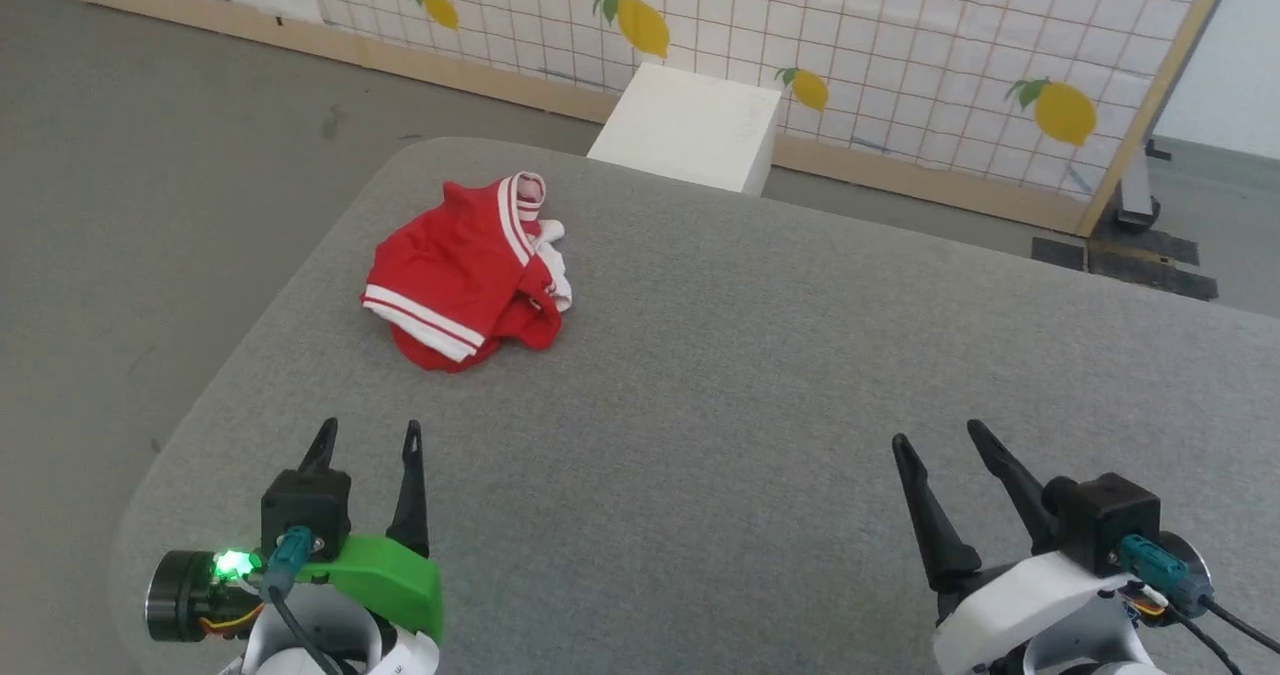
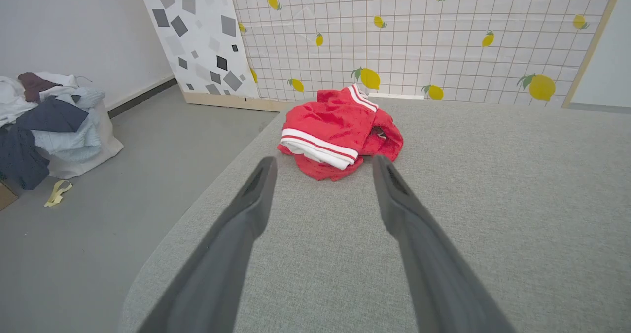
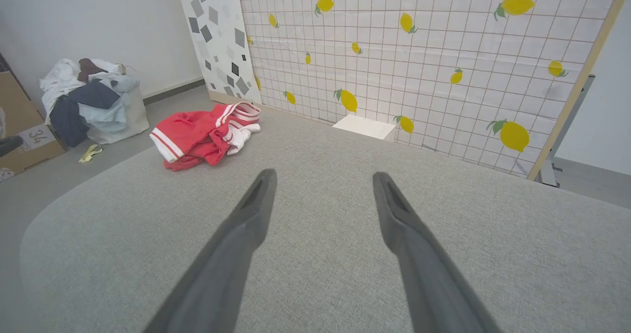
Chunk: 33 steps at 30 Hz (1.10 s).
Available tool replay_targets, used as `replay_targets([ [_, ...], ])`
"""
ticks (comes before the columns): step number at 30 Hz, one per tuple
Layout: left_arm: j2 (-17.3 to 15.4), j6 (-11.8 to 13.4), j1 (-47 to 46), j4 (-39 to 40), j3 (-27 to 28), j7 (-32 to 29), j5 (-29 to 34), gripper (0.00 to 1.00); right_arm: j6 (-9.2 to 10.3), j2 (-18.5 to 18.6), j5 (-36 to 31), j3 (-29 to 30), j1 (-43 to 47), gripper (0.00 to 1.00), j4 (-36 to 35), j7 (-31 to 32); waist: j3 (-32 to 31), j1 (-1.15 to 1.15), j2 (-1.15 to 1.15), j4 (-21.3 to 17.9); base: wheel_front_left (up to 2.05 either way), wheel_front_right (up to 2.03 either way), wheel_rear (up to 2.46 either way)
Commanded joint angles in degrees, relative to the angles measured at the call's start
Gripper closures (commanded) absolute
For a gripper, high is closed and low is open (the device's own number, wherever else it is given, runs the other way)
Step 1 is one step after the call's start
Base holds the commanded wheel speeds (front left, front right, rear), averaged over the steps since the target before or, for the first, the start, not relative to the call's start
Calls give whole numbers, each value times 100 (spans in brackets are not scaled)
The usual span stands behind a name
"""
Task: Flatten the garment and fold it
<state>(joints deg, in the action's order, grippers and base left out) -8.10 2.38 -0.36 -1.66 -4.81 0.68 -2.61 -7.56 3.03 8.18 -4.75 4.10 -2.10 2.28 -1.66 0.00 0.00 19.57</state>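
The garment [image 1: 455,275] is a red jersey with white-and-red striped trim, lying crumpled in a heap on the far left part of the grey padded table [image 1: 750,375]. My left gripper [image 1: 368,435] is open at the lower left, well short of the heap and holding nothing. In the left wrist view the garment [image 2: 335,133] lies just beyond my open left gripper [image 2: 323,163]. My right gripper [image 1: 935,437] is open at the lower right, far from the jersey. In the right wrist view the garment [image 3: 197,135] lies off to the upper left of my right gripper [image 3: 323,175].
A white box [image 1: 690,125] stands on the floor behind the table, before a lemon-patterned panel [image 1: 900,45]. A heap of clothes in a white bag [image 2: 49,126] and a cardboard box [image 3: 27,135] sit on the floor to the left. The table's left edge is rounded.
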Motion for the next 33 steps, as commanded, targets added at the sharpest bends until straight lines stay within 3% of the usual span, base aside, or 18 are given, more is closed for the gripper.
replay_targets([
  [1,-61,32,-121,-34,-35,39,-49,0,7,-9,57,-11,103,0,-50,10,6,0,0,79,0,0,0],
  [11,-142,96,-163,-65,-113,73,-96,0,8,-13,144,-58,149,0,-86,37,-3,0,0,300,0,0,0],
  [24,-170,94,-189,-41,-145,-26,-230,0,8,-14,111,-79,110,0,-158,81,126,0,0,234,0,0,0],
  [28,-195,-32,-435,15,-115,-251,-421,0,8,38,50,-55,32,0,-295,137,379,0,0,143,0,0,0],
  [33,-406,-481,-1108,-75,-146,-818,-732,0,8,181,-20,-3,-103,0,-528,237,849,0,0,-45,0,0,0],
])
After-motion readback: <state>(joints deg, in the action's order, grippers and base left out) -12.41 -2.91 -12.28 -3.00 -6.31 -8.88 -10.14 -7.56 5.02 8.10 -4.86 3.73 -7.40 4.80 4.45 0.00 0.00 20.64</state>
